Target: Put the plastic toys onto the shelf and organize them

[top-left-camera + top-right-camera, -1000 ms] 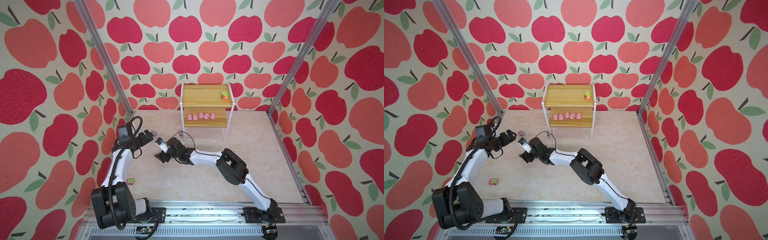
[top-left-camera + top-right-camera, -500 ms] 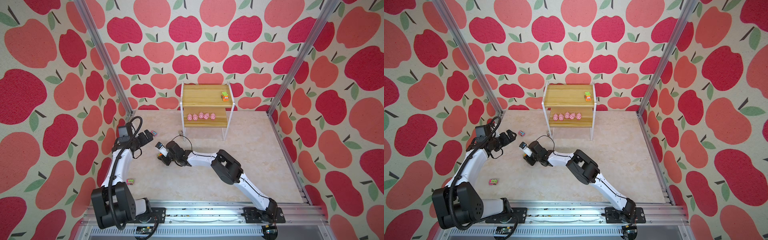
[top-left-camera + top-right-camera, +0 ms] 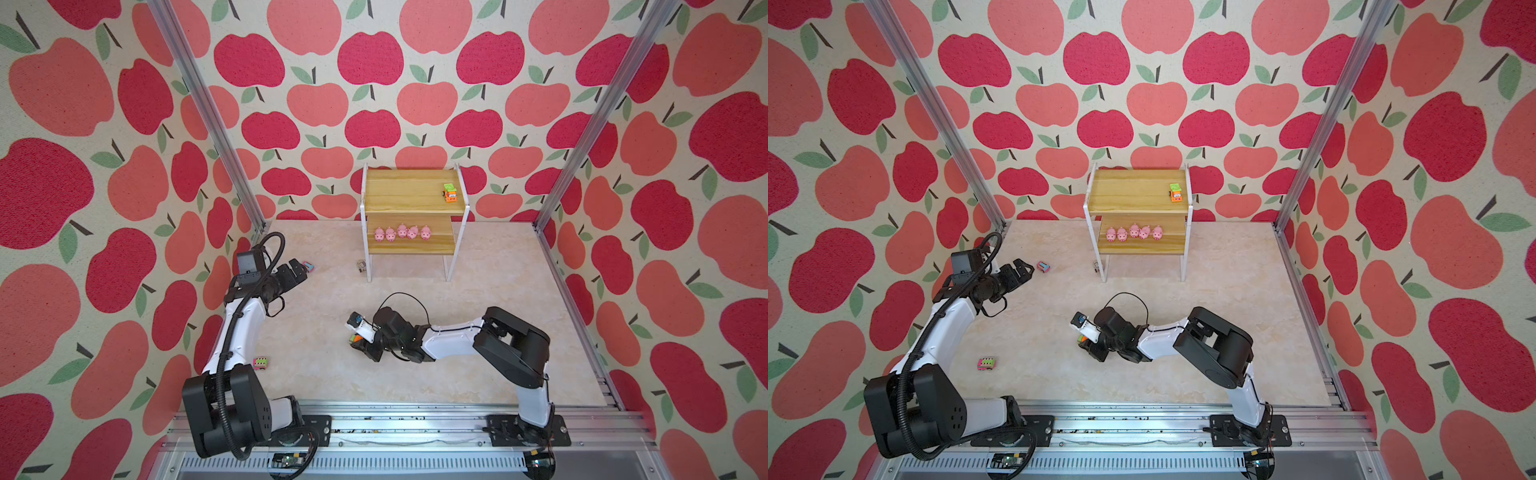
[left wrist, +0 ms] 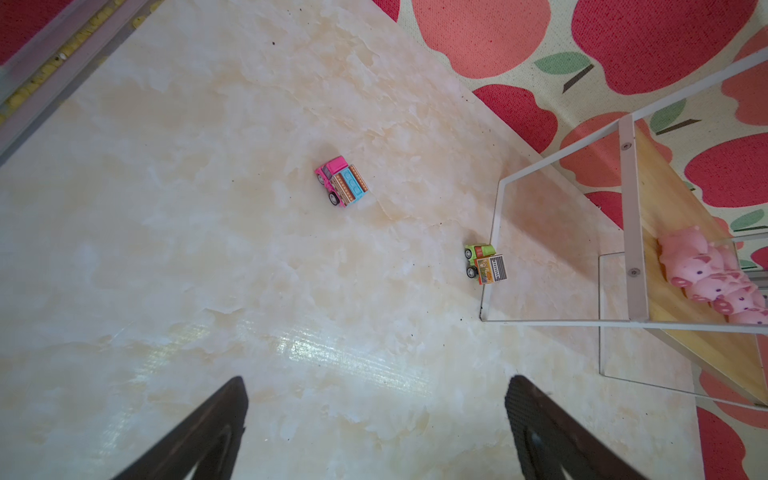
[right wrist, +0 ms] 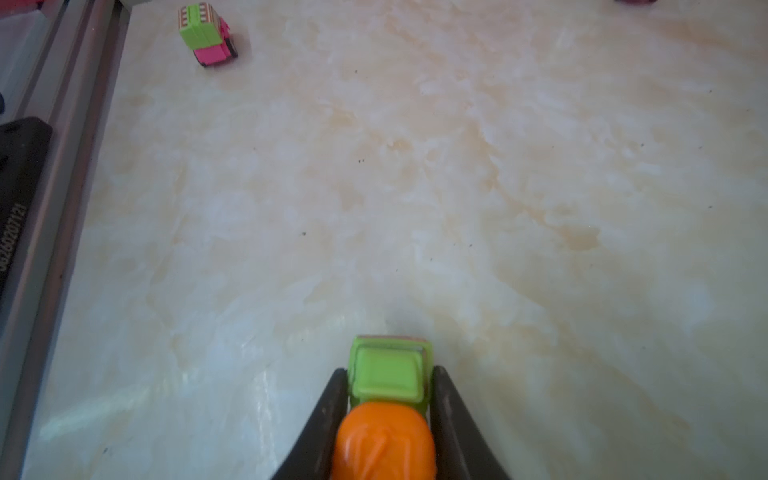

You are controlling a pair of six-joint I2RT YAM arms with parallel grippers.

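- The right hand (image 5: pixel 390 372) pinches the orange-cab truck (image 5: pixel 384 440) by its flanks, one black finger pressed on each side.
- That truck's long axis runs along the fingers. The orange cab lies back toward the wrist, and the green box points out past the fingertips. In both top views it sits mid-table, well in front of the shelf (image 3: pixel 411 199). Whether its wheels touch the table (image 3: pixel 478 270) I cannot tell.
- The left hand (image 4: pixel 376 382) is spread wide and empty near the table's left edge, with the pink-and-blue truck (image 4: pixel 341 187) just beyond its fingertips.
- The shelf's upper board carries the shelf truck (image 3: pixel 449 193) at its right end, long axis front to back, green end toward the wall.
- The lower board carries the five pigs (image 3: pixel 401 232), side by side in a row along the board.
- Loose on the table are the green-cab truck (image 4: pixel 485 264), right beside the shelf's front left leg, and the pink-and-green truck (image 3: pixel 260 363), by the left arm.
- A second ago the right hand's fingers stood wider; they have closed on the truck. The hand has also drawn back rightward, toward the front rail. The left hand, the shelf's load and the loose trucks are unchanged.
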